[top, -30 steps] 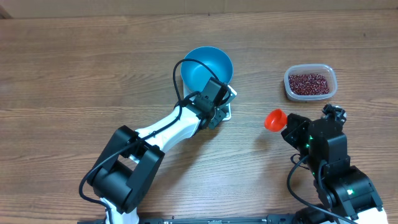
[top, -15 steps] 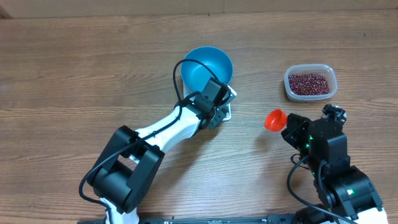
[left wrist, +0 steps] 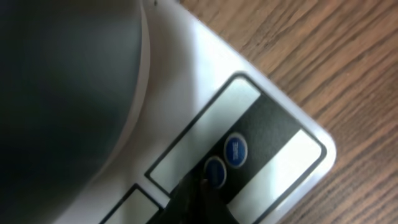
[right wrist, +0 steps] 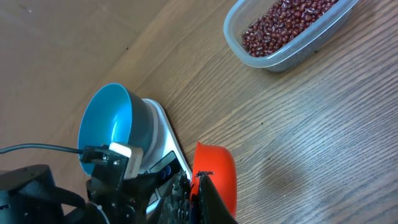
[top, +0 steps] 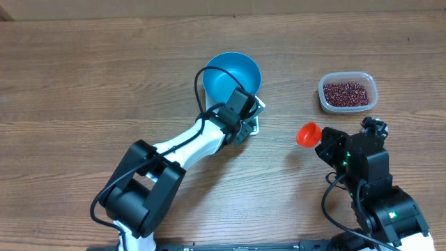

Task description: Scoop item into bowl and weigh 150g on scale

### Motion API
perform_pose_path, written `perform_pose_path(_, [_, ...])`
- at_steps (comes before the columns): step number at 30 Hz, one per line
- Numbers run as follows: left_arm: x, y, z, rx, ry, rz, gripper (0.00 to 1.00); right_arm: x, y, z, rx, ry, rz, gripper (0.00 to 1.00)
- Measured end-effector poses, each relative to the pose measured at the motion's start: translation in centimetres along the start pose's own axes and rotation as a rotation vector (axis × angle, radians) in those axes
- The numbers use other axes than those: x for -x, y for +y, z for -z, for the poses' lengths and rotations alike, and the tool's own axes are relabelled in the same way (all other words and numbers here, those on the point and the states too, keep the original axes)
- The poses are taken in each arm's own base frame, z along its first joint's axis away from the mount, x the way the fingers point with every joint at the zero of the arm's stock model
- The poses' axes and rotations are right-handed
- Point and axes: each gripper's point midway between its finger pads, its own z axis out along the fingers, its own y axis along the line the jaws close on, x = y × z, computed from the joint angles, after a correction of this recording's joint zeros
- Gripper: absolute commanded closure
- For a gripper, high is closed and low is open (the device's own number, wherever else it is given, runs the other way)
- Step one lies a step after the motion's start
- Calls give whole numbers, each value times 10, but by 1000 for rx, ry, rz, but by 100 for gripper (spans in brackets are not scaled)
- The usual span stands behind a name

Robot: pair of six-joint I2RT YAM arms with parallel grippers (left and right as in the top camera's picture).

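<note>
Zeroing step, apparently: left gripper (left wrist: 198, 194), jaws together, is pressing a blue button (left wrist: 215, 170) on the scale (left wrist: 280, 130) under the bowl (top: 233, 75). Right gripper (right wrist: 196, 190) is clamping the orange scoop (right wrist: 217, 171); scooping beans (top: 346, 93) is coming next.

A: How many containers does the table (top: 83, 84) carry?
B: Two: one blue bowl (top: 233, 77) at twelve o'clock, one clear tub (top: 323, 94) at two o'clock.
A: And the rest?
B: One scale (left wrist: 180, 74) showing two blue buttons (left wrist: 235, 151), one orange scoop (top: 307, 134), a left arm (top: 188, 146) and a right arm (top: 369, 181); the beans (top: 346, 93) are too many to count
</note>
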Motion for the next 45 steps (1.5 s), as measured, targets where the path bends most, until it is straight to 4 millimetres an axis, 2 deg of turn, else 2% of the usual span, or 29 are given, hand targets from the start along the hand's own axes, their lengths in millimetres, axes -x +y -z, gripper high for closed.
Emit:
perform_pose_path(11, [1,0,-1,0,5,0,96,2,2,0,9,-7,-2,96])
perform_pose_path(20, [-12,-3,6,-12,63,-9,96,2,2,0,10,-7,-2,96])
perform_pose_path(28, [-25,-18,19,-38,118,-43,96,2,3,0,10,-8,-2,96])
perform_pose_path(29, [-26,-20,23,-40,120,-49,88,2,3,0,10,-8,-2,96])
perform_pose_path(30, [-25,-21,28,-42,118,-52,75,2,3,0,11,-8,-2,96])
perform_pose_path(31, [-24,-21,32,-43,115,-52,51,2,3,0,11,-8,-2,96])
perform_pose_path(32, [-22,-21,38,-43,108,-54,0,2,3,0,11,-8,-2,96])
perform_pose_path(38, [-9,-15,84,-34,46,-45,1,2,3,0,11,-8,-2,96])
perform_pose_path(45, [-3,-7,135,-17,-22,-15,0,2,3,0,11,-8,-2,96])
